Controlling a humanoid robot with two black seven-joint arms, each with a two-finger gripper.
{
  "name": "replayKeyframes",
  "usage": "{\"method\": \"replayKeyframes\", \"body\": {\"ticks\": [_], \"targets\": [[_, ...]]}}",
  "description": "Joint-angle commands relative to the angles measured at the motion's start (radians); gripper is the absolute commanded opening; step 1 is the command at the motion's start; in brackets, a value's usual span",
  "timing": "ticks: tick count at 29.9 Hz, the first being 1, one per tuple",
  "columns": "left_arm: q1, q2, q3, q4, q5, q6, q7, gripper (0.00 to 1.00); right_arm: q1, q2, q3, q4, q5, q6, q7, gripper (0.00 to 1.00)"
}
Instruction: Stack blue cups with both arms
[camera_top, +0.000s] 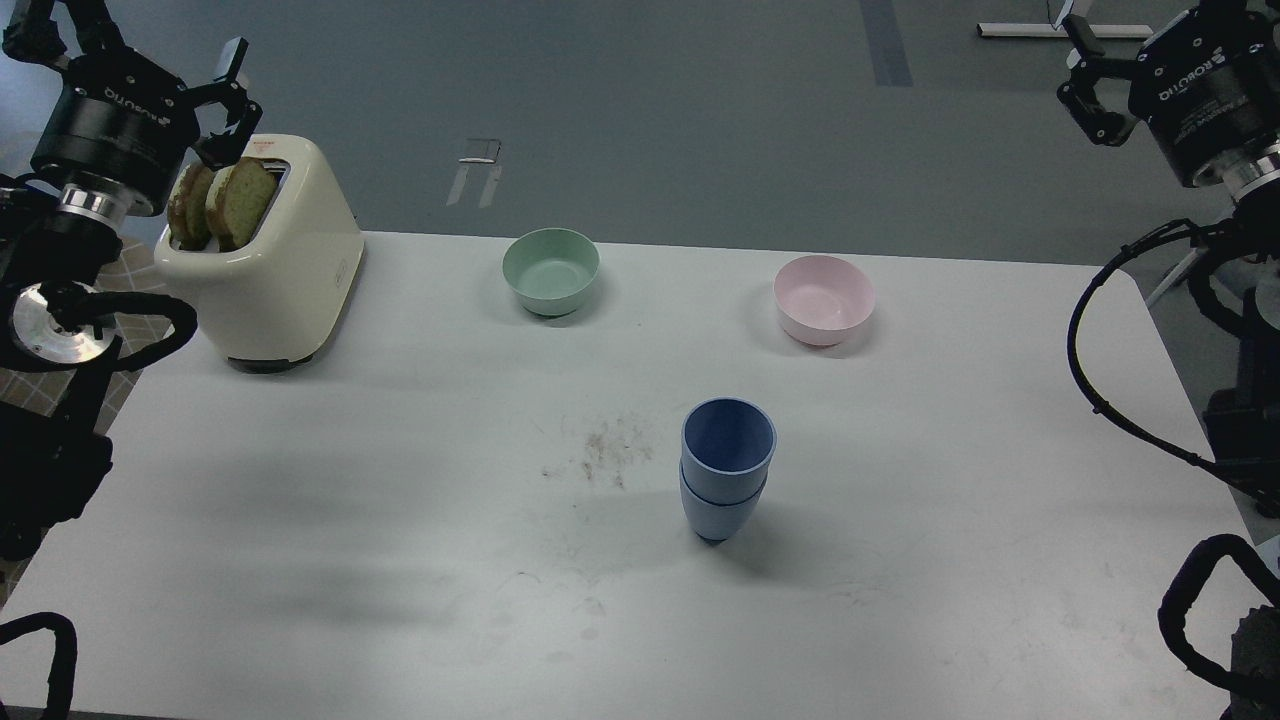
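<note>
Standing nested one inside the other, the blue cups (727, 470) sit upright just right of the middle of the white bench (400, 560), the upper cup's mouth showing nothing inside. At twelve o'clock to eleven from them rests the mint-green bowl (551, 271), and at one o'clock the pale pink bowl (824, 299), both bare inside. At ten o'clock a cream toaster (275, 275) holds two bread slices (222, 203) in its slots. The left claw (230, 105) hangs above the toaster, fingers apart, holding nothing; the right claw (1085, 75), at two o'clock, likewise spreads apart on nothing.
</note>
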Motion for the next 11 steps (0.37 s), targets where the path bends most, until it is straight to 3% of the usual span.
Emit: {"method": "replayKeyframes", "body": {"ticks": [1,7,11], "targets": [[-0.027,-0.001,0.000,0.029,0.000,-0.002,0.002,0.98,-0.010,0.002,0.006,-0.020,0.062,0.000,0.033,1.00],[-0.051,-0.004,0.000,0.044,0.002,-0.002,0.062,0.98,-0.023,0.002,0.008,-0.022,0.062,0.000,0.073,1.00],[-0.054,-0.005,-0.010,0.044,0.000,-0.002,0.059,0.98,-0.033,0.002,0.018,-0.022,0.062,0.000,0.077,1.00]]}}
